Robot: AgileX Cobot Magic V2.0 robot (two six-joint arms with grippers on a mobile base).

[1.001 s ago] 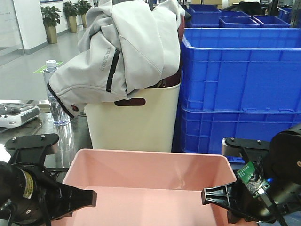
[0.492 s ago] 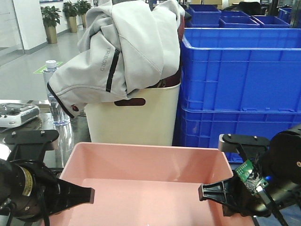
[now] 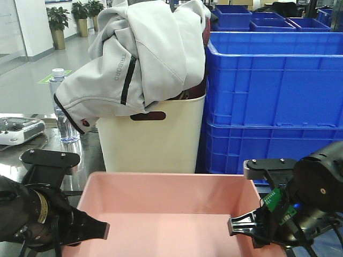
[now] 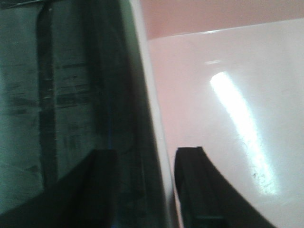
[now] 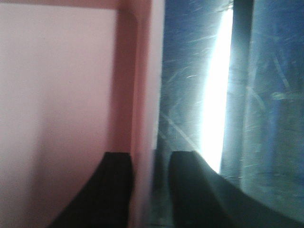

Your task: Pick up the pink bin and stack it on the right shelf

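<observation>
The pink bin (image 3: 166, 203) fills the bottom centre of the front view, level, with nothing inside it. My left gripper (image 3: 88, 233) is open around its left wall and my right gripper (image 3: 244, 225) around its right wall. In the left wrist view the left gripper (image 4: 147, 156) straddles the pale rim of the pink bin (image 4: 228, 95), one finger inside and one outside. The right gripper (image 5: 149, 159) straddles the wall of the pink bin (image 5: 57, 95) the same way. Beside the bin shows the shelf's shiny steel top (image 5: 190, 95) (image 4: 71, 95), scratched and marked with black tape lines.
Right behind the bin stands a cream bin (image 3: 150, 139) with a grey jacket (image 3: 144, 53) draped over it. Stacked blue crates (image 3: 273, 91) stand at the back right. At the left are a water bottle (image 3: 61, 107) and a white handheld device (image 3: 19, 129).
The pink bin and both grippers rose slightly, then came back down. Both wrists have shifted a little inward, toward the bin.
</observation>
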